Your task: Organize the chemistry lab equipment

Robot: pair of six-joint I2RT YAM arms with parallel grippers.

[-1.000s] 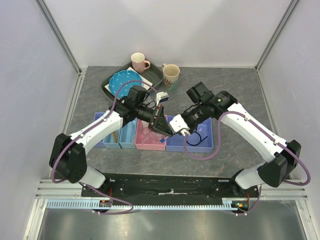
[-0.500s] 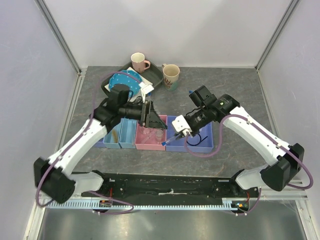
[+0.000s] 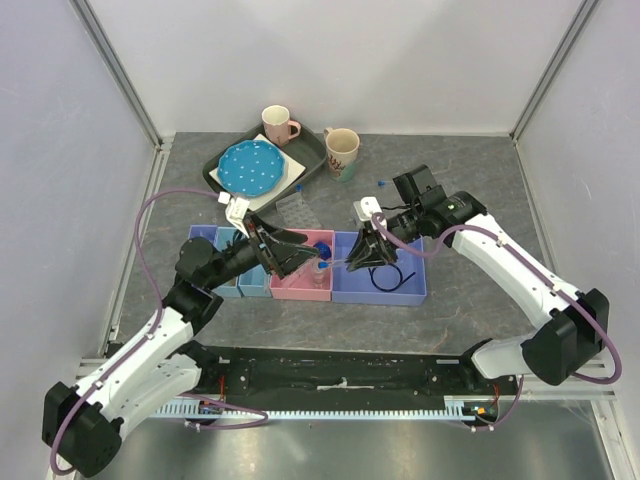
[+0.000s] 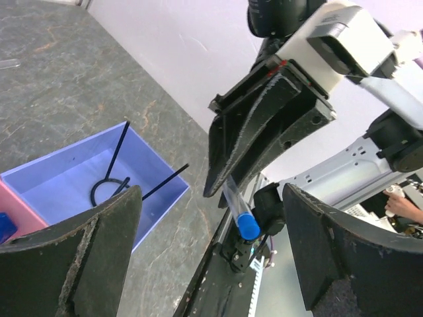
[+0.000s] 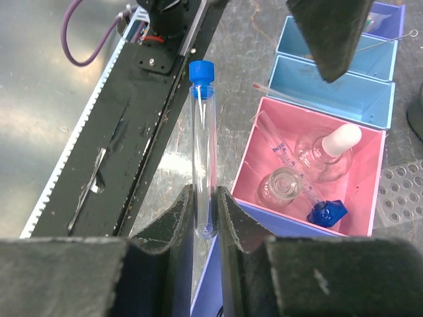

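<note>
A clear test tube (image 5: pixel 203 145) with a blue cap (image 5: pixel 202 71) is pinched at its round bottom end by my right gripper (image 5: pixel 203 198), which is shut on it. In the top view this gripper (image 3: pixel 362 255) hovers over the seam between the pink bin (image 3: pixel 298 285) and the purple bin (image 3: pixel 405 288). My left gripper (image 3: pixel 300 252) stands open just left of the tube, its fingers wide apart and touching nothing (image 4: pixel 211 195). The tube's cap (image 4: pixel 248 226) shows between them, farther off. A black looped wire (image 4: pixel 109 188) lies in the purple bin.
The pink bin (image 5: pixel 360 198) holds a white-stoppered flask (image 5: pixel 327 148), a small clear bottle (image 5: pixel 281 185) and a graduated cylinder with a blue base (image 5: pixel 327 212). Blue bins (image 3: pixel 240 280) sit to its left. Behind are a clear welled tray (image 3: pixel 293 207), blue dotted plate (image 3: pixel 250 167), pink mug (image 3: pixel 277 125) and beige mug (image 3: pixel 342 150).
My left gripper opened, let go of the tube and drew back to the left. The right gripper kept the tube and swung it level over the bins.
</note>
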